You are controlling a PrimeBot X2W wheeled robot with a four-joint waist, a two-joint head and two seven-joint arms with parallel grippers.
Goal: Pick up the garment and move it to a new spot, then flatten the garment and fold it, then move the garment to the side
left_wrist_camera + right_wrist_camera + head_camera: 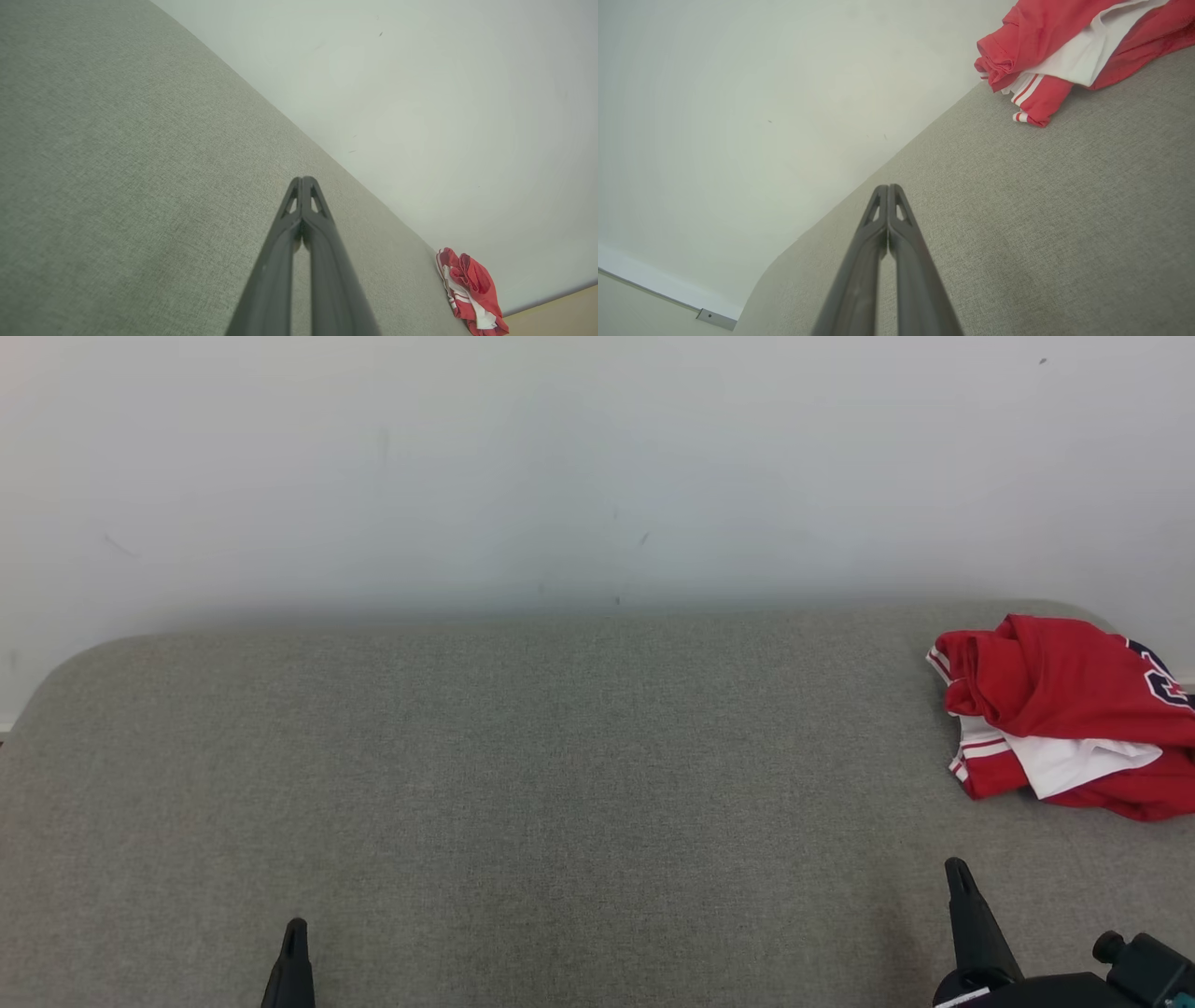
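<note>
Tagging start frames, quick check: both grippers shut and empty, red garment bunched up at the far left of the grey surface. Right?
Not quite, the side is wrong. The head view shows the red garment bunched up at the far right of the grey surface, ahead of the right gripper. The rest holds: the left gripper and the right gripper are both shut and empty.

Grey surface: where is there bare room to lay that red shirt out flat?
Nearly all of the grey surface is bare: the wide stretch from the wall down to the left gripper and right gripper, across to the rounded left corner. Only the far right is taken, where the crumpled red shirt lies.
</note>
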